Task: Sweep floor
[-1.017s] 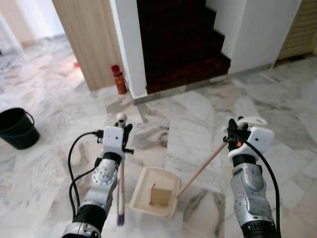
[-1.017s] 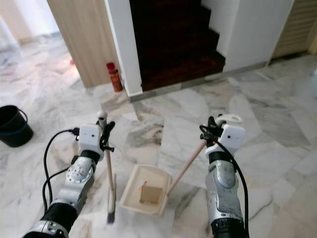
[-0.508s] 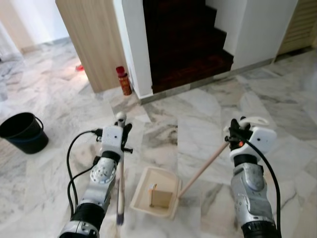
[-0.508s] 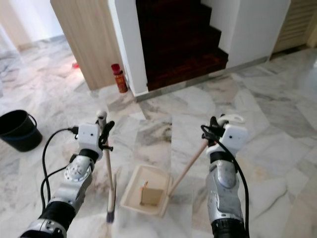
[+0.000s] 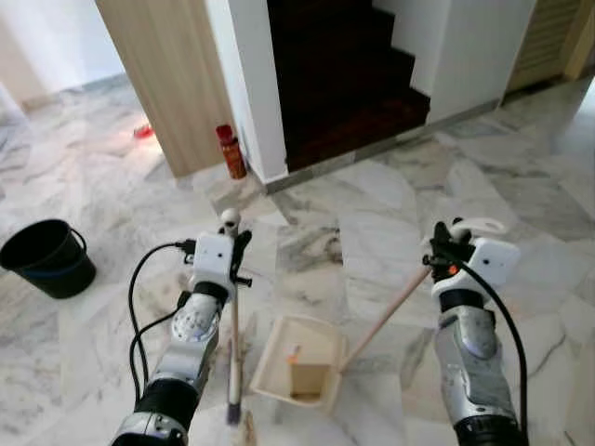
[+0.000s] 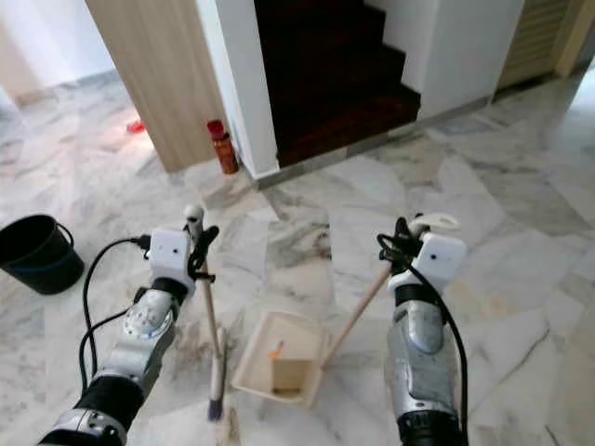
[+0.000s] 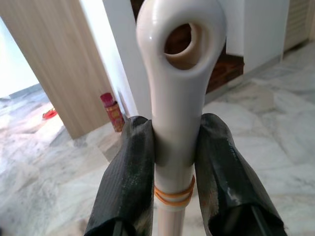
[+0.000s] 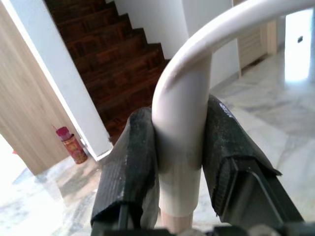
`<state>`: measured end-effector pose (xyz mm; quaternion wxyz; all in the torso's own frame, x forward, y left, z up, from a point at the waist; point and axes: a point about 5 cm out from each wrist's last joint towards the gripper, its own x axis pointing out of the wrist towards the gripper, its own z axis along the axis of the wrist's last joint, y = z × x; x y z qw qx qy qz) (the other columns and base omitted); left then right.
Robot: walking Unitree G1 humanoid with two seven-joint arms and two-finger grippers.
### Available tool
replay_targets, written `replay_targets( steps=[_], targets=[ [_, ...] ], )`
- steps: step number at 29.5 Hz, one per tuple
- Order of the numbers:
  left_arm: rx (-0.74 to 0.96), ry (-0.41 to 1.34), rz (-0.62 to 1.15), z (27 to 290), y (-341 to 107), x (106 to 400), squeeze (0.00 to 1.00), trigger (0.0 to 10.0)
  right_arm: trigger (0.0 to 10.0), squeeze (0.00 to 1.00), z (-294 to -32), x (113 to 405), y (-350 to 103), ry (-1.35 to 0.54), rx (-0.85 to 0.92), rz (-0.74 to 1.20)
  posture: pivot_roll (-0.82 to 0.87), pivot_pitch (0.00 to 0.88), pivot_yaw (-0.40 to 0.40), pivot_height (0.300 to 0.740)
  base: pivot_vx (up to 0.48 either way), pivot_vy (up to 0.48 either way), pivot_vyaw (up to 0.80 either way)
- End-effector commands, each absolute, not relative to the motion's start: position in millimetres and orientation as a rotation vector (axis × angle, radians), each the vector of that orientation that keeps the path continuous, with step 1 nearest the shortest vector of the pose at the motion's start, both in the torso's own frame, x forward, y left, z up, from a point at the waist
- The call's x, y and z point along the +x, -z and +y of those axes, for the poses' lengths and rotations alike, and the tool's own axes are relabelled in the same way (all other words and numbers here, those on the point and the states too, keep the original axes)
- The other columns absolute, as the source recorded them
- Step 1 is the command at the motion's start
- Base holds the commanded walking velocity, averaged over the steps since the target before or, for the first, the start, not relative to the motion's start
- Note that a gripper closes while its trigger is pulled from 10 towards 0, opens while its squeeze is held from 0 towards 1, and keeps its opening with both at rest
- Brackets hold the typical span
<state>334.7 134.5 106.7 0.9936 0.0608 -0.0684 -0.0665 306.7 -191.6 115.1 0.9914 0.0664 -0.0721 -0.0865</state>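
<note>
My left gripper (image 5: 234, 249) is shut on the broom handle (image 5: 233, 321), a wooden stick with a white cap (image 7: 180, 59); the brush end (image 5: 232, 412) rests on the marble floor. My right gripper (image 5: 435, 252) is shut on the dustpan handle (image 5: 389, 314), whose white loop grip (image 8: 187, 108) sits between the fingers. The cream dustpan (image 5: 297, 371) lies on the floor between my arms, holding a small cardboard piece (image 5: 307, 377) and an orange scrap (image 5: 293, 355). Brown veining marks the floor beside the brush.
A black bucket (image 5: 49, 258) stands on the floor at the left. A red bottle (image 5: 231, 151) sits at the foot of a white wall beside a wooden panel (image 5: 167, 74). Dark wooden stairs (image 5: 344, 65) rise ahead. Open marble floor spreads right.
The camera has shifted, so the whole scene sits differently. The broom's brush has swung a little toward the dustpan. Both grippers keep their holds.
</note>
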Motion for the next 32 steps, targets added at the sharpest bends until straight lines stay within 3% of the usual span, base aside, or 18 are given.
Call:
replay_targets(
  steps=[1,32],
  targets=[
    [0.128,0.102,-0.174,145.6,-114.9,335.5,0.0,10.0,10.0,0.0,-179.8,310.9,-129.5,0.137,0.143,-0.208,-0.19,0.0,0.104,0.74,0.0,0.33,0.0],
    [0.148,0.07,-0.182,155.3,-119.1,336.1,0.0,10.0,10.0,0.0,-179.2,313.8,-132.9,0.135,0.135,-0.217,-0.12,0.0,0.098,0.74,0.0,0.334,0.0]
  ],
)
